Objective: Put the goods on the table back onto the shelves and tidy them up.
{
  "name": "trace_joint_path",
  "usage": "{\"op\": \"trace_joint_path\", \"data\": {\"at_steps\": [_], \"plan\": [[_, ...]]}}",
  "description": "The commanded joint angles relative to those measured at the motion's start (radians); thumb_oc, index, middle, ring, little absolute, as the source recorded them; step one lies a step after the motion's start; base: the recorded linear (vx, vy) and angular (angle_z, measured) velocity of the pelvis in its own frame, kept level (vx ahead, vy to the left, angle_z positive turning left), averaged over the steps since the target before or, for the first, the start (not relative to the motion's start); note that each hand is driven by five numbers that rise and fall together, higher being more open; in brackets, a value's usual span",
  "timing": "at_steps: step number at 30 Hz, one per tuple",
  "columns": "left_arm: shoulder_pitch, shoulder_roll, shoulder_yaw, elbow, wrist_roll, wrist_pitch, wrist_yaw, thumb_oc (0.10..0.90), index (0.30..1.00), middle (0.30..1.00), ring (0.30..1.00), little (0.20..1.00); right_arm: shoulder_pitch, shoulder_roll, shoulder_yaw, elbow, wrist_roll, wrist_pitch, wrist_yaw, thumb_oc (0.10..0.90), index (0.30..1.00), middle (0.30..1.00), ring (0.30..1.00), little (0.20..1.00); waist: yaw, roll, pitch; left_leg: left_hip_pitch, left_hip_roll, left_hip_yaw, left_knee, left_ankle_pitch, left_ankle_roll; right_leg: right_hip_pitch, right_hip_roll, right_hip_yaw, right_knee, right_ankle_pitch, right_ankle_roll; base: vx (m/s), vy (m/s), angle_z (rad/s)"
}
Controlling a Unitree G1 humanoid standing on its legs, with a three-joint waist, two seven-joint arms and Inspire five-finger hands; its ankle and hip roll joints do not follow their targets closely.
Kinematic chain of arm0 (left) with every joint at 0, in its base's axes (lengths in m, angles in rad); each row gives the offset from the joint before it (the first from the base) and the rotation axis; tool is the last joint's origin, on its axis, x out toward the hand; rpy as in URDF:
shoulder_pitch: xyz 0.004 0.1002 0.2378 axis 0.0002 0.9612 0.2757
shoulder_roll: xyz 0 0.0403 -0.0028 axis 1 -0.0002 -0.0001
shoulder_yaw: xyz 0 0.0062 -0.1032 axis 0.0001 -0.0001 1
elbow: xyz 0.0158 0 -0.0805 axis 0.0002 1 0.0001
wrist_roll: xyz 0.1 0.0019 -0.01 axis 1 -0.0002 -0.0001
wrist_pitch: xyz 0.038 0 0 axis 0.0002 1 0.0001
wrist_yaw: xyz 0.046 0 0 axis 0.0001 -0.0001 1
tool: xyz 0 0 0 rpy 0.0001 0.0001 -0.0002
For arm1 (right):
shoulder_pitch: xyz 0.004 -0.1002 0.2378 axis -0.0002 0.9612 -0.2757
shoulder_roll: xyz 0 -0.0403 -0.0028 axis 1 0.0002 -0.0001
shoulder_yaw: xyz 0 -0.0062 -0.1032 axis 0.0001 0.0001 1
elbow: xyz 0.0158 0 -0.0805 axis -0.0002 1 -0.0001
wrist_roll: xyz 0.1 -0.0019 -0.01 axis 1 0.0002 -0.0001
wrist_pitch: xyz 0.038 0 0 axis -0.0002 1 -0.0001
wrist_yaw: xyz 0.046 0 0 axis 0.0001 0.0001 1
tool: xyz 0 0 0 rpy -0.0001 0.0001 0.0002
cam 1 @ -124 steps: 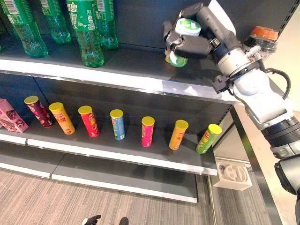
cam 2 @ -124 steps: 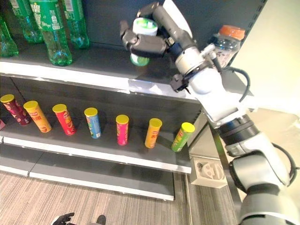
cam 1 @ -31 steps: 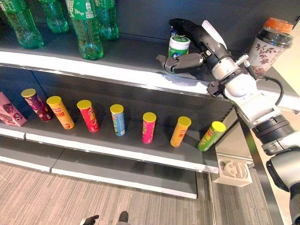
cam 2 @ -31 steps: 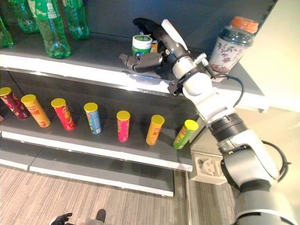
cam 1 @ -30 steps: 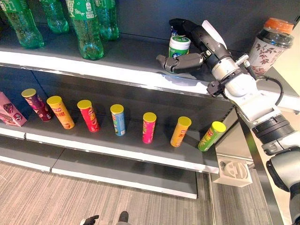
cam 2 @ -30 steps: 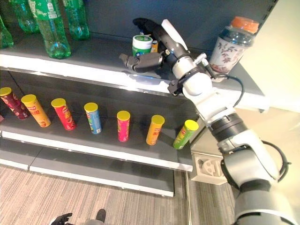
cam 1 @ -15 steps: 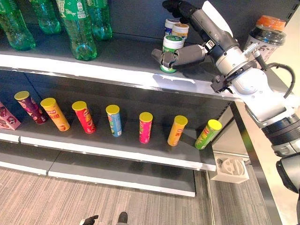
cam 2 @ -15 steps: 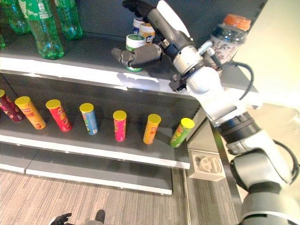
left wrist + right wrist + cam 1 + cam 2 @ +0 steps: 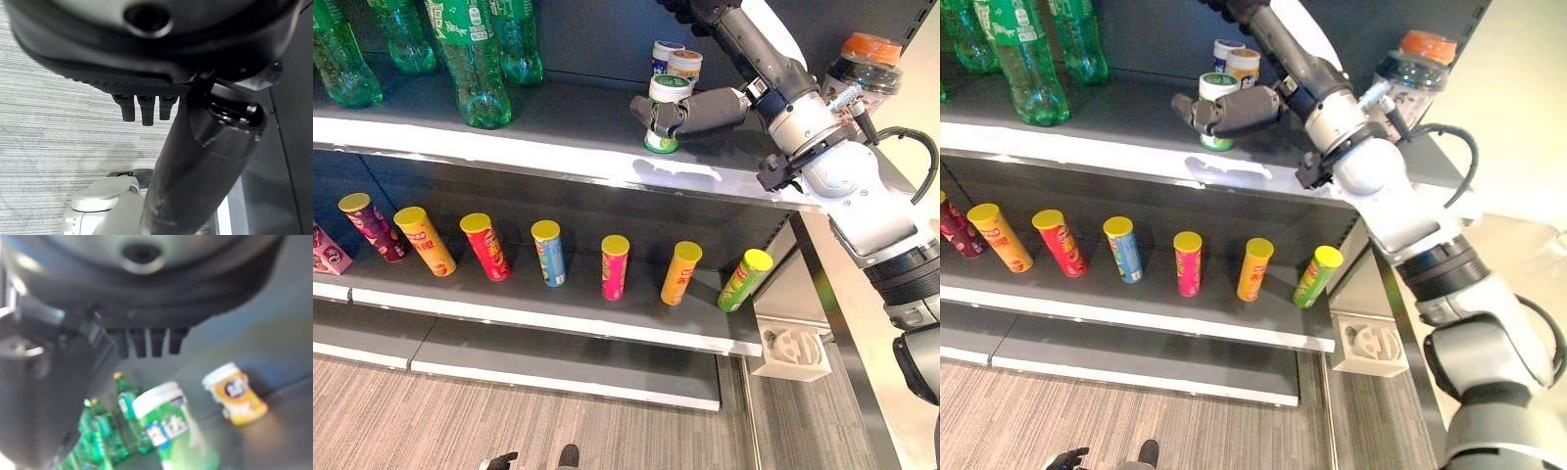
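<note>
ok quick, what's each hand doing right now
Right hand: open, fingers straight above the green gum jar on the top shelf, thumb against its side.
Left hand: fingers open, holding nothing, over the floor.

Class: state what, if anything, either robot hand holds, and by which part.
Nothing is held. The right hand is open beside the green tub on the upper shelf; the left hand is open, empty.

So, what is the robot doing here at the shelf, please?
The robot is restocking the top shelf. Its right hand is open, with the thumb beside a green gum jar that stands upright on the shelf. Two more small jars stand behind it, and green bottles stand further left. A row of colourful chip cans is on the shelf below. The left hand hangs above the floor.
</note>
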Motion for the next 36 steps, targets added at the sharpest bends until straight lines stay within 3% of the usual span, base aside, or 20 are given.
{"op": "trace_joint_path", "data": {"at_steps": [1,9,22,27,36], "plan": [[-0.047,0.038,-0.034,0.049,0.016,-0.034,0.013,0.8,0.9,0.9,0.9,0.9,-0.069,-0.013,-0.062,0.067,0.229,-0.046,0.001,0.8,0.9,0.9,0.9,0.9,0.03,-0.011,-0.046,0.104,0.017,0.091,0.002,-0.169,-0.037,-0.11,-0.03,-0.042,0.07,-0.008,0.077,0.0,0.003,-0.03],[-0.048,0.039,-0.042,0.057,-0.002,-0.036,0.0,0.8,0.9,0.9,0.9,0.9,-0.111,-0.009,-0.047,0.153,0.401,-0.038,0.033,0.8,0.9,0.9,0.9,0.9,0.023,-0.016,-0.05,0.1,0.02,0.096,0.002,-0.165,-0.044,-0.113,-0.029,-0.04,0.07,-0.003,0.078,-0.01,0.001,-0.04],[-0.046,0.041,-0.031,0.06,-0.01,-0.032,0.005,0.8,0.9,0.9,0.9,0.9,-0.121,-0.033,-0.07,0.122,0.349,-0.048,-0.001,0.8,0.9,0.9,0.9,0.9,0.017,-0.011,-0.052,0.1,0.022,0.101,0.002,-0.165,-0.046,-0.115,-0.03,-0.038,0.072,-0.001,0.079,0.0,0.0,0.0],[-0.045,0.041,-0.028,0.058,-0.007,-0.029,0.009,0.8,0.9,0.9,0.9,0.9,-0.1,-0.042,-0.13,0.038,0.326,-0.074,-0.031,0.8,0.9,0.9,0.9,0.9,0.012,-0.007,-0.053,0.102,0.021,0.104,0.002,-0.168,-0.043,-0.116,-0.029,-0.032,0.072,-0.002,0.081,0.0,0.0,0.0],[-0.083,0.04,-0.017,0.054,0.047,-0.029,-0.01,0.8,0.9,0.9,0.9,0.9,0.056,-0.132,-0.277,-0.341,0.23,-0.113,0.003,0.8,0.9,0.9,0.9,0.9,-0.032,0.004,-0.078,0.121,0.024,0.129,0.002,-0.182,-0.038,-0.122,-0.033,-0.012,0.085,-0.006,0.088,-0.01,0.003,-0.04]]}}
